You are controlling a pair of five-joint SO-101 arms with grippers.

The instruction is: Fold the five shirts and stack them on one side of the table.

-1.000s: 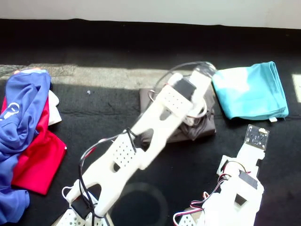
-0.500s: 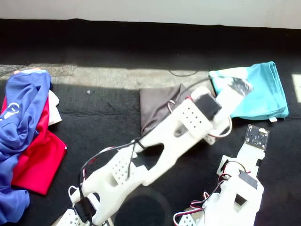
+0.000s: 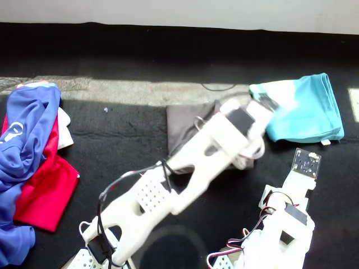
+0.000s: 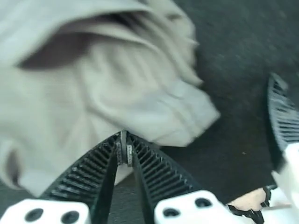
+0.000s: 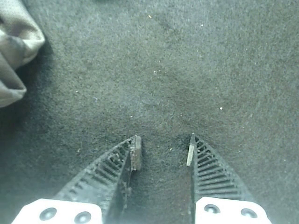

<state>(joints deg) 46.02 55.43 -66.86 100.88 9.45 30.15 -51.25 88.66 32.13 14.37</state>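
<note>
At the far left of the black cloth-covered bench [image 3: 118,145] you have a loose heap waiting: a crumpled royal-blue shirt [image 3: 28,140] draped over a bright red shirt [image 3: 47,190], with a bit of white cloth [image 3: 64,131] poking out just beside them. None of these looks folded, so most of the task lies ahead of you. In the middle sits the folded brownish-grey shirt [image 3: 188,126], partly covered by the white left arm [image 3: 190,162], which stretches diagonally across it toward the right. The left pincer [image 4: 123,148] is clenched, its black ribbed tips meeting right at the hem of that grey fabric. The cloth bunches up around the tips, but you cannot tell from here whether a fold is actually caught between them. Seen from above, that pincer hangs at the near right corner of the grey shirt, short of the folded turquoise shirt [image 3: 305,109], which lies flat at the right of the bench and looks like the start of your stack. My reading is that you are still arranging the grey shirt where it lies: it still needs to end up squarely on the turquoise one. Check that you truly have the cloth before dragging, and keep the fold from opening as it slides. At the lower right the right arm [image 3: 280,230] sits drawn back, and the right pincer [image 5: 162,151] is released, its tips apart over bare bench with only a corner of grey cloth nearby.
</note>
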